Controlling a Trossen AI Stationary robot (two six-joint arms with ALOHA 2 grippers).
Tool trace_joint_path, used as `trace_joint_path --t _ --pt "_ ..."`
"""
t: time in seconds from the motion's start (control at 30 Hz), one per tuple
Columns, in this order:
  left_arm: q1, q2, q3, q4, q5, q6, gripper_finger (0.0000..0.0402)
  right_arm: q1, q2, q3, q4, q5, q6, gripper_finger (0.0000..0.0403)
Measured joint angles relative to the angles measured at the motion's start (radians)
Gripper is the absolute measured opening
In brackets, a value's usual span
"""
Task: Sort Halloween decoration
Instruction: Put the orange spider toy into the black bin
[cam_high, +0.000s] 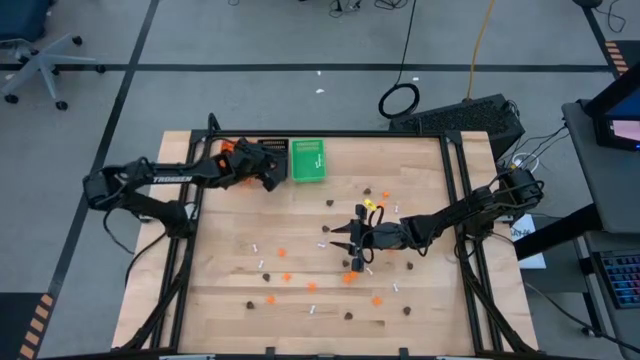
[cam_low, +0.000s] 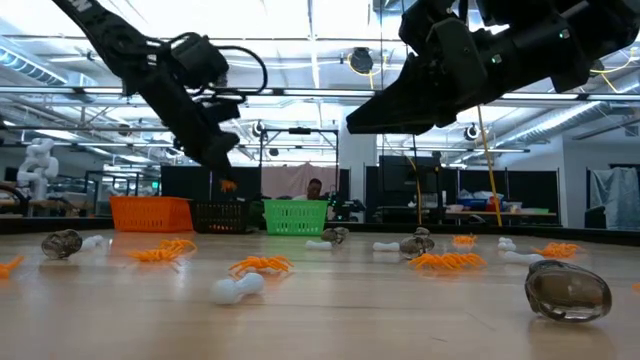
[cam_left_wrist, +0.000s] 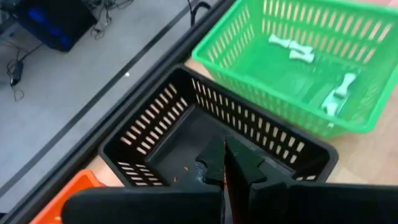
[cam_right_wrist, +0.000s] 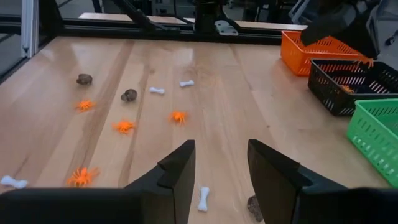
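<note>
Orange spider-like trinkets (cam_high: 350, 277), dark brown blobs (cam_low: 567, 291) and white bone sticks (cam_low: 236, 288) lie scattered over the wooden table. Three trays stand in a row at the far edge: orange (cam_high: 226, 148), black (cam_left_wrist: 205, 124) and green (cam_high: 307, 161). Several white sticks (cam_left_wrist: 292, 48) lie in the green tray. My left gripper (cam_left_wrist: 225, 167) is shut on an orange trinket above the black tray. My right gripper (cam_right_wrist: 221, 171) is open over the middle of the table. Nothing is between its fingers. My left gripper pinches an orange trinket between its shut fingertips. Only a thin orange sliver (cam_left_wrist: 224, 185) shows between the fingers in the wrist view. The fingers slant down from the table's left side. The trinket's legs (cam_low: 228, 185) hang below the fingertips, lifted clear over the black tray.
Most loose trinkets lie in the middle and near half of the table (cam_high: 230, 300). A white stick (cam_right_wrist: 204, 198) and a brown blob (cam_right_wrist: 255, 208) lie on the wood just below my right gripper. A black frame (cam_high: 330, 134) runs along the table's far edge behind the trays.
</note>
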Motion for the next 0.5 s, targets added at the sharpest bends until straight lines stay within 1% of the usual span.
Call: trace_joint_path --t 0.2,0.27,0.43,0.5 --pt "0.023 0.063 -0.001 0.004 0.001 -0.003 0.0 0.0 0.0 0.0 0.003 0.001 0.013 0.0132" --pt "0.029 0.08 -0.001 0.024 0.002 -0.028 0.0 0.0 0.0 0.0 0.003 0.002 0.013 0.0132" --pt "0.033 0.107 -0.001 0.07 0.002 -0.051 0.0 -0.002 0.0 0.0 0.003 0.003 0.013 0.0132" --pt "0.032 0.111 -0.002 0.074 0.002 -0.051 0.0007 -0.002 0.0 0.0 0.004 0.003 0.013 0.0132"
